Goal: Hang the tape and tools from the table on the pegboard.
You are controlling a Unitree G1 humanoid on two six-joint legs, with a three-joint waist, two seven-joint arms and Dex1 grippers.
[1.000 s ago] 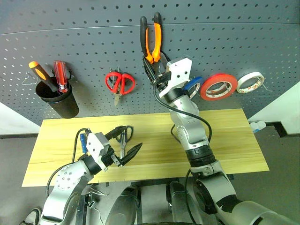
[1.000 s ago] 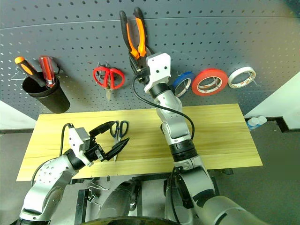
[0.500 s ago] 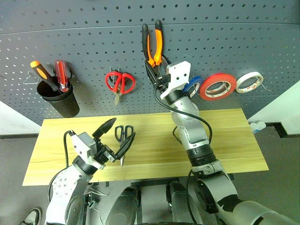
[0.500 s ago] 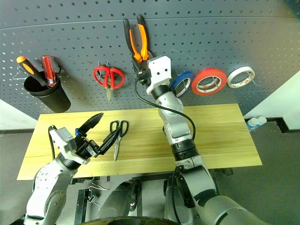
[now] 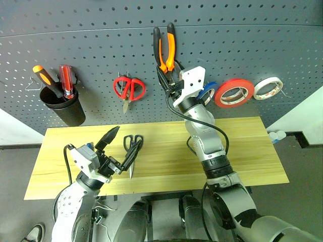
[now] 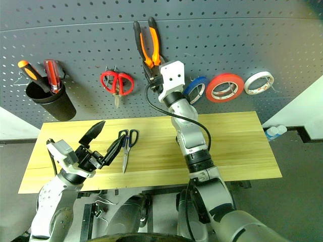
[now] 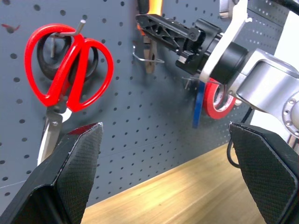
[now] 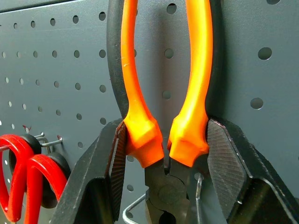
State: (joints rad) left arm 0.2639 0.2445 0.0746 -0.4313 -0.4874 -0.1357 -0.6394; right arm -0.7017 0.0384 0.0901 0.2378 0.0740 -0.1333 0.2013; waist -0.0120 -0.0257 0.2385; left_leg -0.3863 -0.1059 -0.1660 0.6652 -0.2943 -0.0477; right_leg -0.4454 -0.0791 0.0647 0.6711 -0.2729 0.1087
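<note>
right gripper (image 8: 163,154) clamped on the pliers (image 5: 164,48), top centre against the pegboard (image 5: 91,45) | hanging step, hook (image 8: 135,207) looks just under the head, hard to tell if seated | left gripper (image 5: 117,148) wide open, empty, over table (image 5: 242,146) lower left | scissors (image 5: 132,151) next

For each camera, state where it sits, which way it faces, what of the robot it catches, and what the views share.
Left and right eye views: on the head, looking forward and down at the table and pegboard; both arms show.
Left wrist view: on the left wrist, facing the pegboard between the open left gripper; red scissors ahead, right gripper too.
Right wrist view: on the right wrist, close to the pegboard; right gripper fingers clamp the pliers.
Shared: pliers and red scissors appear in all.
</note>
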